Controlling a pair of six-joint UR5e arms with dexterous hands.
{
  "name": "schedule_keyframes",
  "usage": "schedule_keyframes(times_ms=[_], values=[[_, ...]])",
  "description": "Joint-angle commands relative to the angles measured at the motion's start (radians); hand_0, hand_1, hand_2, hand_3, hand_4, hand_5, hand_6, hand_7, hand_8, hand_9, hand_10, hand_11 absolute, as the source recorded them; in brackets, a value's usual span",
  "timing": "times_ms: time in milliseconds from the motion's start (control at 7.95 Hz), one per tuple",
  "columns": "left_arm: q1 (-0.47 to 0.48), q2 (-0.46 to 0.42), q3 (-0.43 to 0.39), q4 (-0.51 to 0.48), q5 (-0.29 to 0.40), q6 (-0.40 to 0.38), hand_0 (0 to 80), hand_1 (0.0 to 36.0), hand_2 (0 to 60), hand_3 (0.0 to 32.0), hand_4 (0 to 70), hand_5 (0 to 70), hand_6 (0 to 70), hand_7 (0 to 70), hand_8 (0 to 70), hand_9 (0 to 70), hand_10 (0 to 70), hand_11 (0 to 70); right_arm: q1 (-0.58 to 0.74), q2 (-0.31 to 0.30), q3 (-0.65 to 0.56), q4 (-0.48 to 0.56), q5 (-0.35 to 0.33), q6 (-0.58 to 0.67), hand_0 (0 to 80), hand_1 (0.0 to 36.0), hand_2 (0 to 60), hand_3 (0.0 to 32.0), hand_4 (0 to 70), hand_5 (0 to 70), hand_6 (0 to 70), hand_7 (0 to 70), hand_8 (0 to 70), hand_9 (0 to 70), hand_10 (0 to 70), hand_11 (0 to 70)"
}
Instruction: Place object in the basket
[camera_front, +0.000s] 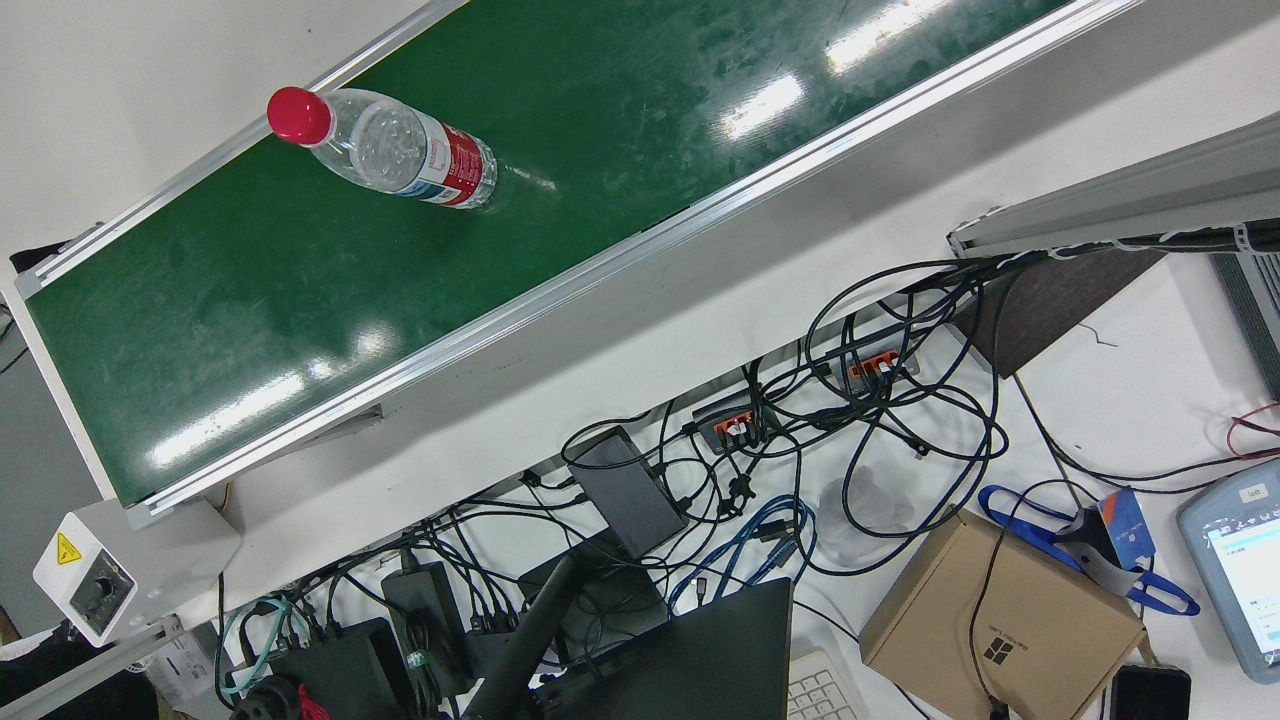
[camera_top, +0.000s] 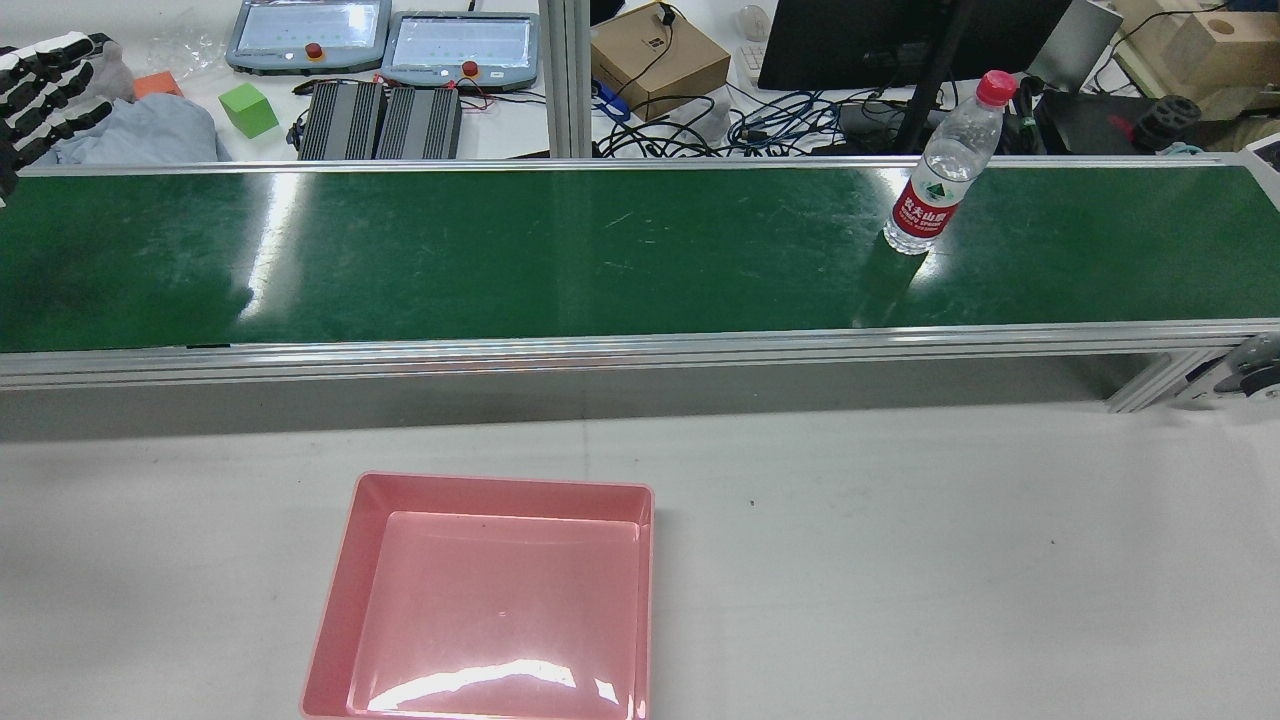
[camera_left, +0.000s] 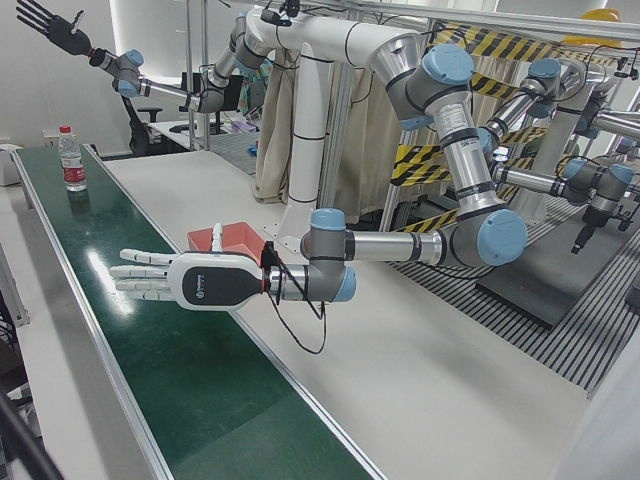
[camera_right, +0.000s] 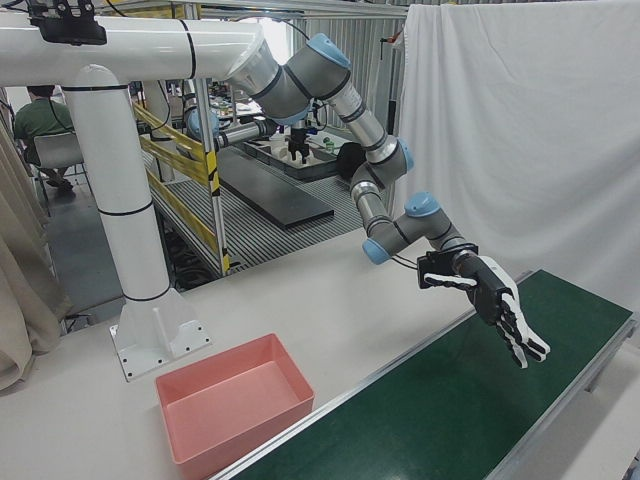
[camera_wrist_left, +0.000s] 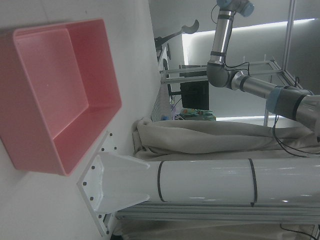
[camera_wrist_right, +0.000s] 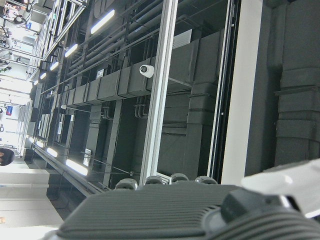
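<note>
A clear water bottle (camera_top: 935, 190) with a red cap and red label stands upright on the green conveyor belt (camera_top: 600, 250), toward its right end in the rear view. It also shows in the front view (camera_front: 400, 150) and far off in the left-front view (camera_left: 71, 160). The empty pink basket (camera_top: 345, 560) sits on the white table before the belt. My left hand (camera_left: 190, 280) hovers flat and open over the belt's left part, far from the bottle, and shows again in the right-front view (camera_right: 505, 310). My right hand (camera_left: 55, 30) is raised high above the bottle's end, fingers spread, holding nothing.
Aluminium rails edge the belt on both sides. Beyond it lies a cluttered desk with teach pendants (camera_top: 460, 45), a cardboard box (camera_top: 660, 55), cables and a green cube (camera_top: 248, 108). The white arm pedestal (camera_right: 125, 230) stands behind the basket.
</note>
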Motion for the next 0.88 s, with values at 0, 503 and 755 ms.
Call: schedule_keyframes(times_ms=[0, 503, 755], values=[[-0.002, 0.008, 0.005, 0.001, -0.001, -0.001, 49.2, 6.1, 0.0, 0.0, 8.7, 10.6, 1.2, 0.0, 1.4, 0.0, 5.0, 8.4, 0.000, 0.000, 0.001, 0.000, 0.000, 0.000, 0.0, 0.0, 0.0, 0.0, 0.0, 0.0, 0.0, 0.0, 0.0, 0.0, 0.0, 0.0], [-0.001, 0.012, 0.010, -0.004, -0.003, -0.001, 49.7, 7.1, 0.0, 0.0, 10.0, 11.1, 1.8, 0.0, 1.1, 0.0, 6.6, 10.8, 0.000, 0.000, 0.000, 0.000, 0.000, 0.000, 0.0, 0.0, 0.0, 0.0, 0.0, 0.0, 0.0, 0.0, 0.0, 0.0, 0.0, 0.0], [-0.004, 0.012, 0.010, -0.004, -0.003, -0.004, 49.5, 6.8, 0.0, 0.0, 10.1, 11.0, 1.8, 0.0, 1.9, 0.0, 6.2, 10.1, 0.000, 0.000, 0.001, 0.000, 0.000, 0.000, 0.0, 0.0, 0.0, 0.0, 0.0, 0.0, 0.0, 0.0, 0.0, 0.0, 0.0, 0.0]])
